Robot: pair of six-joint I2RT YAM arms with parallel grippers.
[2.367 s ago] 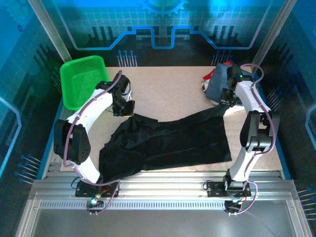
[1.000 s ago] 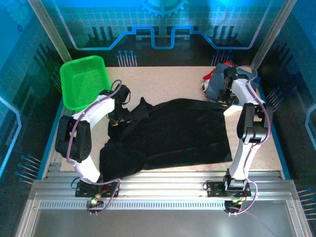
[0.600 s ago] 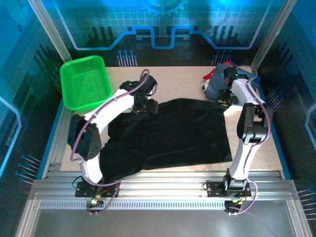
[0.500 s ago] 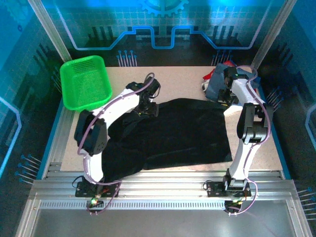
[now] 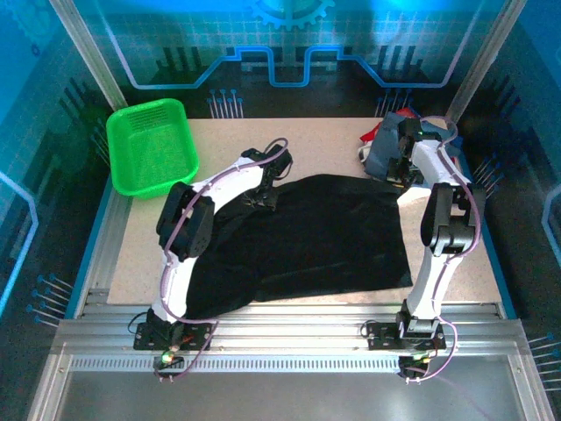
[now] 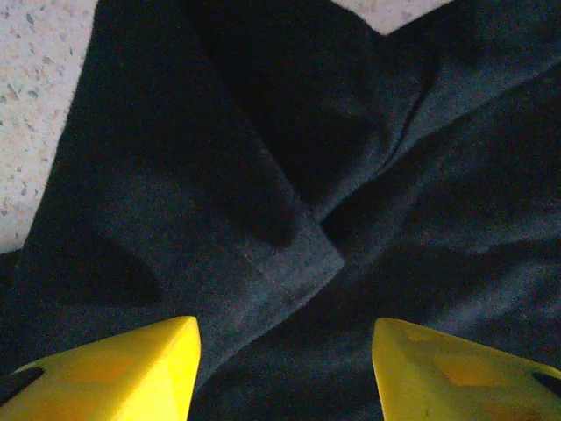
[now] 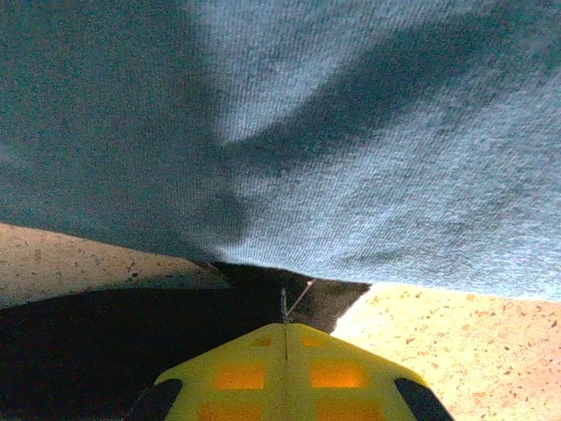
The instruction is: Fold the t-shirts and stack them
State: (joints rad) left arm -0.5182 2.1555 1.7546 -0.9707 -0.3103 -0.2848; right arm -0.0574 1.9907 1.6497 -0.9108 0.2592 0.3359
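Left arm (image 5: 230, 178) swung right; black t-shirt (image 5: 324, 232) spread (jaws apart).

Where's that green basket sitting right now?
In the overhead view the green basket sits at the far left corner of the table, left of the black t-shirt.

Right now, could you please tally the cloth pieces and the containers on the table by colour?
Large black cloth t-shirt: 1
Slate-blue folded t-shirt: 1
Red cloth, edge showing: 1
White cloth, edge showing: 1
Green plastic mesh basket: 1
Total: 5
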